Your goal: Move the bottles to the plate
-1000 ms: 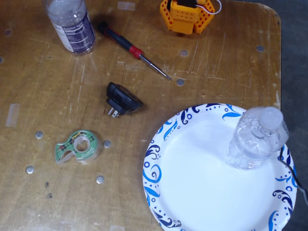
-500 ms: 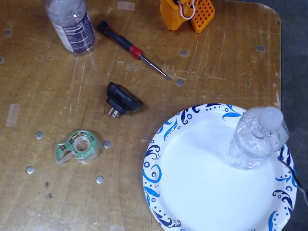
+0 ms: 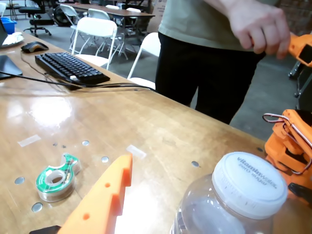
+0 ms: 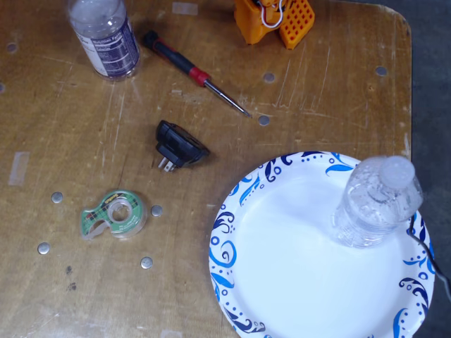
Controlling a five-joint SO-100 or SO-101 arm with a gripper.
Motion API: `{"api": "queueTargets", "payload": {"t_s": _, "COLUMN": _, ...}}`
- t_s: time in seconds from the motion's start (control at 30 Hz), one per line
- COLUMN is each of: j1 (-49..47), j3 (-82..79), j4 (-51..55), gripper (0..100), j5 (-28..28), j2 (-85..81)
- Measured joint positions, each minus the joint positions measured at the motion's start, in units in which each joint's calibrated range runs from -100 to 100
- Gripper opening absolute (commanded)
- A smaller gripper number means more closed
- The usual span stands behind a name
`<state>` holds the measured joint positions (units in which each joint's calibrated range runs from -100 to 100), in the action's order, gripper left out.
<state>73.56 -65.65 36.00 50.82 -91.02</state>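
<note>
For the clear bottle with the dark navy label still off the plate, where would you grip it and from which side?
Grip the clear plastic bottle with the dark navy label around its upright body, about label height, coming in level from the side. It stands upright on the wooden table, and its right flank in the fixed view faces open table before the red-handled screwdriver.

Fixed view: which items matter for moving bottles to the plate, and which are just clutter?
Job items:
- bottle with dark label, standing on the table, top left
- clear bottle, already on the plate
- plate

Clutter:
- screwdriver
- black plug adapter
- green tape dispenser
</note>
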Motion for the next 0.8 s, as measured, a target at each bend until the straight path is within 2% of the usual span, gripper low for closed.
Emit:
{"api": "queueTargets", "payload": {"t_s": 0.33, "j1": 11.39, "j3": -7.1, "j4": -7.49, "gripper": 40, "j5": 0.0, "j2": -3.19}}
{"api": "queueTargets", "payload": {"t_s": 0.8, "j1": 10.21, "j3": -14.3, "j4": -21.19, "gripper": 40, "j5": 0.89, "j2": 1.09}}
